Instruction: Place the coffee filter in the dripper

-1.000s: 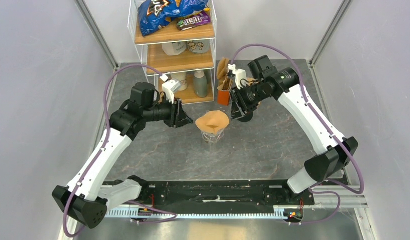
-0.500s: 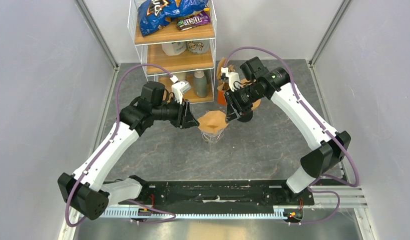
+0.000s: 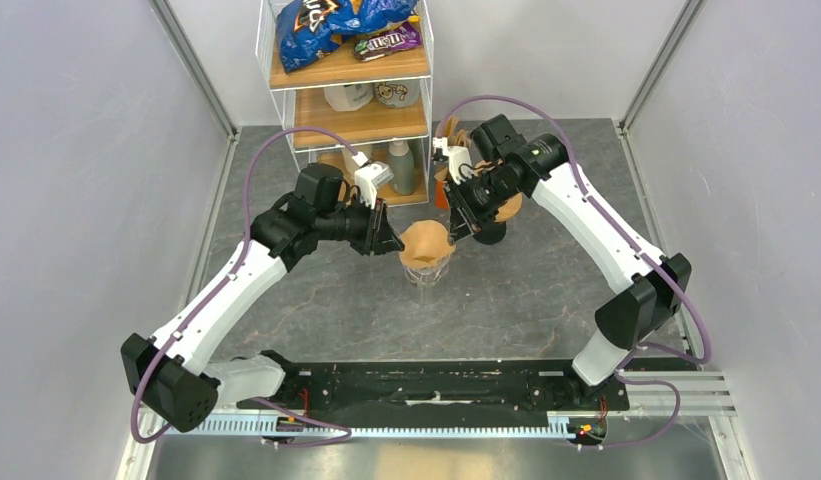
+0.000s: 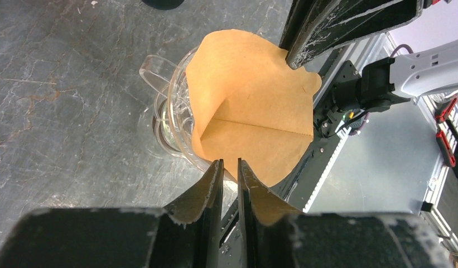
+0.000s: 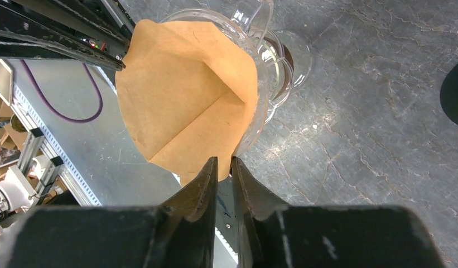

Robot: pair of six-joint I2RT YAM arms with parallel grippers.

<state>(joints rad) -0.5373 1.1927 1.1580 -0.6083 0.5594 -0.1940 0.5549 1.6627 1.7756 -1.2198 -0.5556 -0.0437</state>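
Observation:
The brown paper coffee filter [image 3: 426, 243] sits opened as a cone in the clear glass dripper [image 3: 424, 272] at the table's middle. My left gripper [image 3: 394, 243] is at the filter's left edge, my right gripper [image 3: 456, 228] at its right edge. In the left wrist view the filter [image 4: 254, 106] fills the dripper [image 4: 165, 117], and my left gripper [image 4: 229, 162] has its jaws together at the rim. In the right wrist view my right gripper [image 5: 223, 160], jaws together, touches the filter [image 5: 187, 106] edge beside the dripper [image 5: 274, 61]. Neither clearly pinches paper.
A wire and wood shelf [image 3: 346, 100] with snack bags, cups and a bottle stands at the back. An orange holder with wooden utensils [image 3: 448, 170] stands right of it. A dark round object [image 3: 489, 235] lies under the right wrist.
Both arms have moved inward toward the dripper. Their fingertips, a short way off a second ago, now reach the filter's left and right edges. The filter looks a little narrower.

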